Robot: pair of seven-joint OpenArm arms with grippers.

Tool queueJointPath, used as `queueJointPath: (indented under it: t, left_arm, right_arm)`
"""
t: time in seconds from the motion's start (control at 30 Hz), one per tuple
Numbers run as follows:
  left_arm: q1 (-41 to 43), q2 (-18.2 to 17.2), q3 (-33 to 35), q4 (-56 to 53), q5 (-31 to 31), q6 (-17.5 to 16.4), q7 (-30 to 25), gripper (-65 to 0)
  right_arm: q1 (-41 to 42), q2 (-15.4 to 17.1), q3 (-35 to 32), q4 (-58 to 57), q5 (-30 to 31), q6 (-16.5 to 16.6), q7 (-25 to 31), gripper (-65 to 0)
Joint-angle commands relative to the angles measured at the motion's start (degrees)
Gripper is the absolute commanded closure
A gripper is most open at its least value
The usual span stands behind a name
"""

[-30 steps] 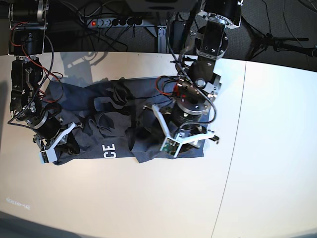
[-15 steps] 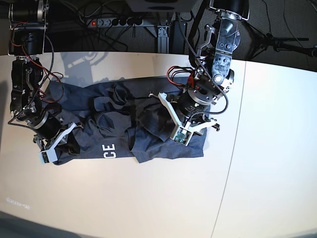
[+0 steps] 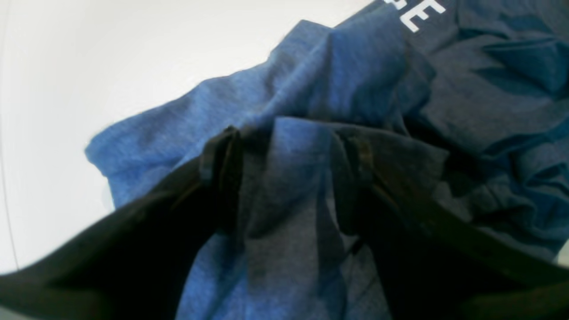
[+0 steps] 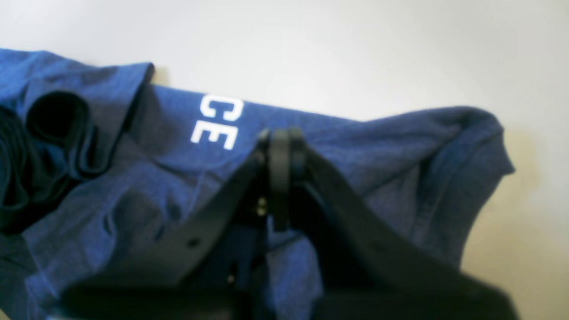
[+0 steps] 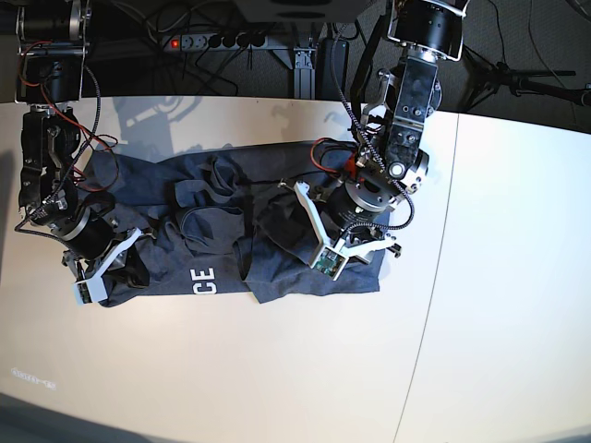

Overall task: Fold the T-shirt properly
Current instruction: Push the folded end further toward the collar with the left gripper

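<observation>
Base view: the T-shirt (image 5: pixel 231 231) lies crumpled across the white table (image 5: pixel 277 369), stretched left to right between the two arms, its body bunched in dark folds at the centre. White letters "CE" (image 5: pixel 203 280) show near its near edge, left of centre. A seam in the table (image 5: pixel 434 277) runs just right of the cloth. Beyond the far table edge, on the dark floor, lie a power strip (image 5: pixel 217 41) with a red switch and loose cables.

Left gripper (image 5: pixel 343 247), on the right of the base view: it sits over the right part of the shirt. In its wrist view the jaws stand wide apart, with a raised fold of blue fabric (image 3: pixel 293 178) between them; whether the pads touch the fabric cannot be told. The arm above hides the cloth under it in the base view.

Right gripper (image 5: pixel 103 269), at the shirt's left end: in its wrist view the fingers (image 4: pixel 281 169) are closed together above the cloth; whether any fabric is pinched cannot be told. The letters (image 4: pixel 218 124) lie just beyond the tips, and a rolled sleeve opening (image 4: pixel 58 120) sits to the left.
</observation>
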Motion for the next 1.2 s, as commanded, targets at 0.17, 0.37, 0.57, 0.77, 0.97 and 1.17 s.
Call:
queueJointPath:
  t: [0.17, 0.37, 0.57, 0.77, 0.97, 1.17]
  left_arm:
    - [-0.7, 0.5, 0.2, 0.5, -0.4, -1.3, -1.4, -34.8]
    - [-0.4, 0.5, 1.6, 0.5, -1.6, -1.4, -1.4, -34.3]
    - [-0.4, 0.5, 6.1, 0.5, 0.9, -1.3, -1.4, -14.7]
    - [-0.6, 0.5, 6.5, 0.5, 4.9, -1.4, -1.4, 0.0]
    - [-0.6, 0.5, 6.5, 0.5, 5.0, -5.0, 0.1, 0.0]
    - [-0.5, 0.5, 6.5, 0.5, 2.3, -5.0, 4.9, 0.0]
  right_arm:
    - [1.4, 0.9, 0.4, 0.9, 1.0, 0.1, 1.3, 0.0]
    - [1.4, 0.9, 0.4, 0.9, 1.0, 0.1, 1.3, 0.0]
    - [1.4, 0.9, 0.4, 0.9, 1.1, 0.1, 1.3, 0.0]
    - [1.4, 0.9, 0.4, 0.9, 1.1, 0.1, 1.3, 0.0]
    - [1.4, 0.9, 0.4, 0.9, 1.1, 0.1, 1.3, 0.0]
    - [1.4, 0.9, 0.4, 0.9, 1.1, 0.1, 1.3, 0.0]
